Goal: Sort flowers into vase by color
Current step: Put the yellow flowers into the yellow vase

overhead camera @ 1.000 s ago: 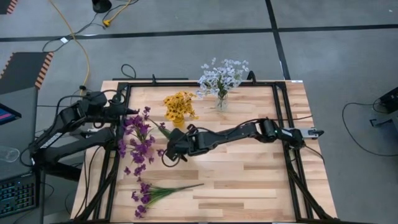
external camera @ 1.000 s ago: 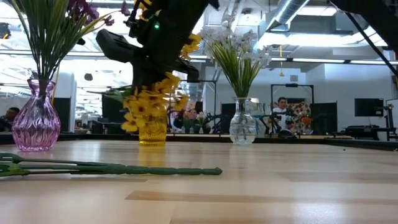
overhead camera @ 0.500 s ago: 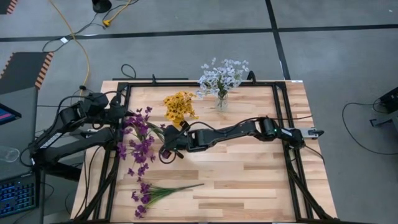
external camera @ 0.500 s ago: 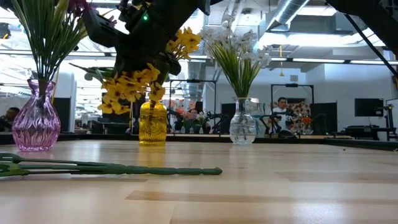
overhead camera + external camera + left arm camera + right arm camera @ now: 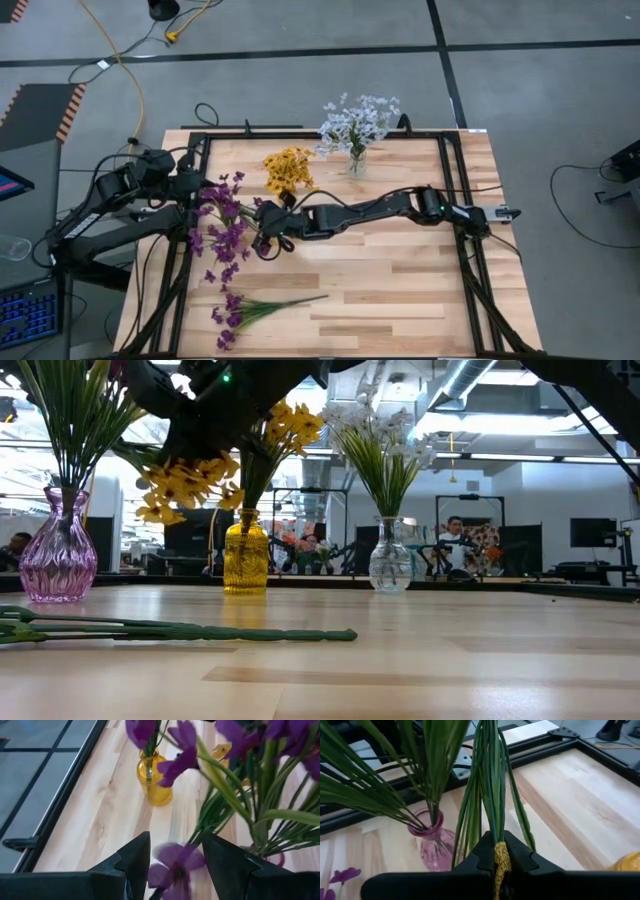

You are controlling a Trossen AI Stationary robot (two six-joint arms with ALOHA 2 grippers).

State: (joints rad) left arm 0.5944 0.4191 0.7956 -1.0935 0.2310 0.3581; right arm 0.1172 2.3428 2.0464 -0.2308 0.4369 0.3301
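Above the desk [image 5: 400, 270], near its left middle, the right claw [image 5: 268, 238] was seen clenched on a yellow spray [image 5: 185, 480], which had been carried away from the yellow vase [image 5: 245, 558] toward the purple vase [image 5: 58, 558] over the last second, so that stem was judged not yet sorted. The left claw [image 5: 175, 865] was held half-parted among the purple blooms [image 5: 222, 225], gripping nothing visible. Open room remained on the right of the desk, while a purple bunch [image 5: 245, 308] lay near the front edge.
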